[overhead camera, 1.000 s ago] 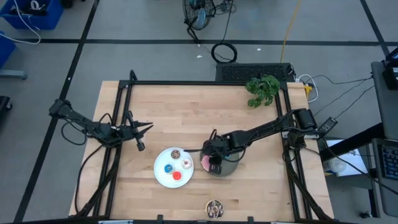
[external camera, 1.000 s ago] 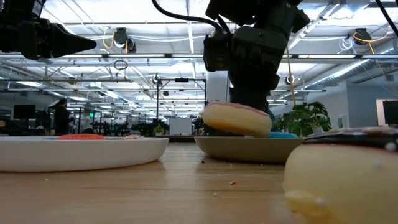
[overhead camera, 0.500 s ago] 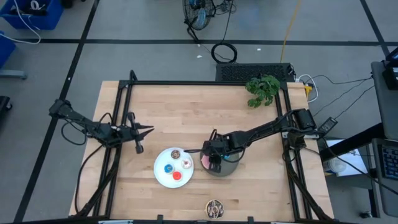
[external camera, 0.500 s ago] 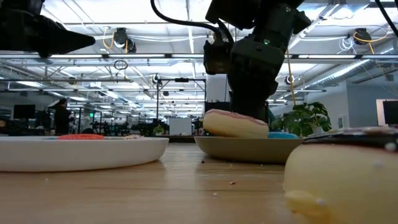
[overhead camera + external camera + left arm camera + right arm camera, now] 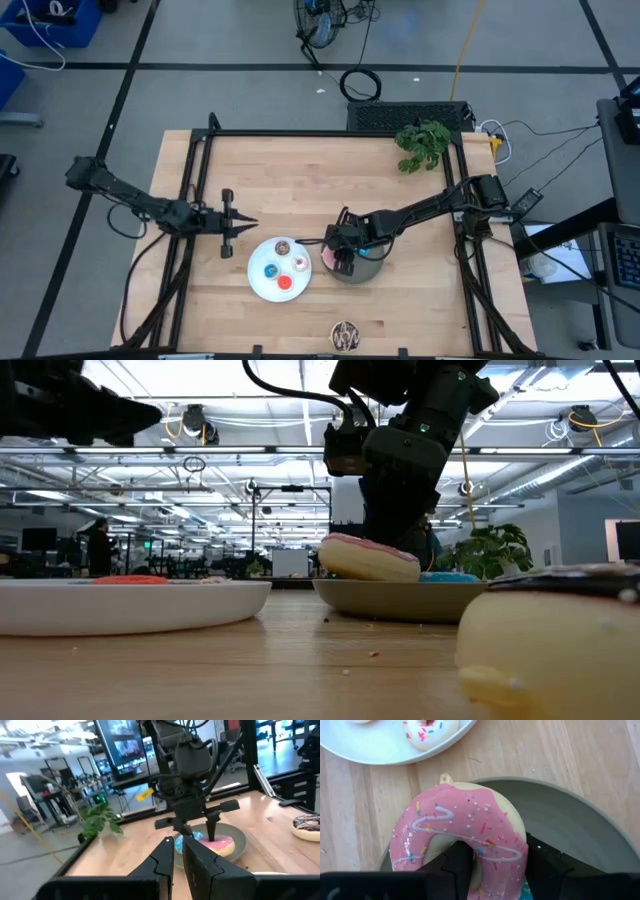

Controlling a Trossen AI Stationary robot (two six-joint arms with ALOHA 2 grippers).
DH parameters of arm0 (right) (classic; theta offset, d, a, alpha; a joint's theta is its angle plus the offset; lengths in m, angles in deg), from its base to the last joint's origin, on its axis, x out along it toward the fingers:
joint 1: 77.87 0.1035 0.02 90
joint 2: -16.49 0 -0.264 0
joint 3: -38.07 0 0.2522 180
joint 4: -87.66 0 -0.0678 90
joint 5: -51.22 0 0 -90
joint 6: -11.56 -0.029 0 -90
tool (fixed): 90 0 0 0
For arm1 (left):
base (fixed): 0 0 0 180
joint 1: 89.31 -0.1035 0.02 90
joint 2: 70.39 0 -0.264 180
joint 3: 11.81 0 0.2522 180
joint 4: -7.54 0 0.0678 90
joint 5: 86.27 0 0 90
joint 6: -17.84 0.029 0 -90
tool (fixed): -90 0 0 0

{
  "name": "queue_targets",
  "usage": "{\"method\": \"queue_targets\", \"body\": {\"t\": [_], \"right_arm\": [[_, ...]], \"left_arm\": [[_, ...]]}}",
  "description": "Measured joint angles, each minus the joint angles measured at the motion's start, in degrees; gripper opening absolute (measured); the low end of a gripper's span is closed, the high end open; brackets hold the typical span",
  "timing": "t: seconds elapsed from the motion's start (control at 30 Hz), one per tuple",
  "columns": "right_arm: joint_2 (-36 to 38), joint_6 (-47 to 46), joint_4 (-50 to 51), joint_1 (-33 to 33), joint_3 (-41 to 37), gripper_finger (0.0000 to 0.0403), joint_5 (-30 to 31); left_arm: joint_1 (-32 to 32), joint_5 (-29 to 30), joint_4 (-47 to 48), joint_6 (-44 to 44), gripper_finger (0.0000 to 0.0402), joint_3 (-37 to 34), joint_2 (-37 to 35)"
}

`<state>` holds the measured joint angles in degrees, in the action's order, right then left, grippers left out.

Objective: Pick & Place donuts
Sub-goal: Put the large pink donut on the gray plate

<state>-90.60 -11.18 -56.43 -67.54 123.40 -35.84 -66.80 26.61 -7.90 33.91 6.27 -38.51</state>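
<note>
The pink donut [image 5: 465, 827] lies tilted on the grey plate [image 5: 570, 815], partly over the blue sprinkled donut [image 5: 455, 576]. My right gripper [image 5: 342, 258] is over it, shut on it. On the white plate [image 5: 255, 282] left of it lie several tiny donuts: blue [image 5: 270, 270], red [image 5: 284, 283], brown [image 5: 283, 246] and whitish-pink [image 5: 299, 263]. The chocolate donut [image 5: 345, 335] rests flat near the table's front edge. My left gripper [image 5: 246, 222] hovers shut and level beside the white plate's far left, pointing toward the grey plate. My right gripper has one finger [image 5: 455, 867] in the pink donut's hole and the other [image 5: 547, 867] against its outer side, with the ring's far part [image 5: 500, 855] between them. It comes slanting down from the table's right. The donut lies tilted on the grey plate's left rim [image 5: 345, 592].
A green toy plant [image 5: 422, 145] sits at the table's far right corner. A black frame rail [image 5: 330, 133] runs round the table top. Bare wood lies across the far half of the table.
My left gripper has swung toward the table's near edge and a little to the right, rolling as it went, and now points at the grey plate. The pink donut has sunk a little and shifted toward the white plate, settling lower on the grey plate's rim.
</note>
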Motion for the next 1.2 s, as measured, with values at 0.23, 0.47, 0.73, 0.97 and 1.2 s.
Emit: {"method": "queue_targets", "body": {"t": [0.23,0.47,0.73,0.97,1.2], "right_arm": [[0.00,-0.35,0.14,-0.02,0.00,0.0140,0.00],[0.00,-0.57,0.33,0.00,0.02,0.0139,0.00],[0.00,-0.57,-0.89,0.00,0.02,0.0139,0.00],[0.02,-0.57,-0.82,0.00,0.04,0.0139,0.00],[0.04,-2.07,0.17,0.02,0.04,0.0139,-0.02]], "left_arm": [[-4.55,-9.60,-9.28,-3.75,0.0046,4.32,19.01],[-5.67,-13.24,-17.40,-4.92,0.0046,10.67,37.59],[-6.00,-15.52,-24.90,-6.99,0.0046,19.37,54.08],[-6.64,-18.65,-24.60,-6.14,0.0046,27.21,64.48],[-9.18,-22.95,-24.40,-8.75,0.0046,33.82,73.20]]}}
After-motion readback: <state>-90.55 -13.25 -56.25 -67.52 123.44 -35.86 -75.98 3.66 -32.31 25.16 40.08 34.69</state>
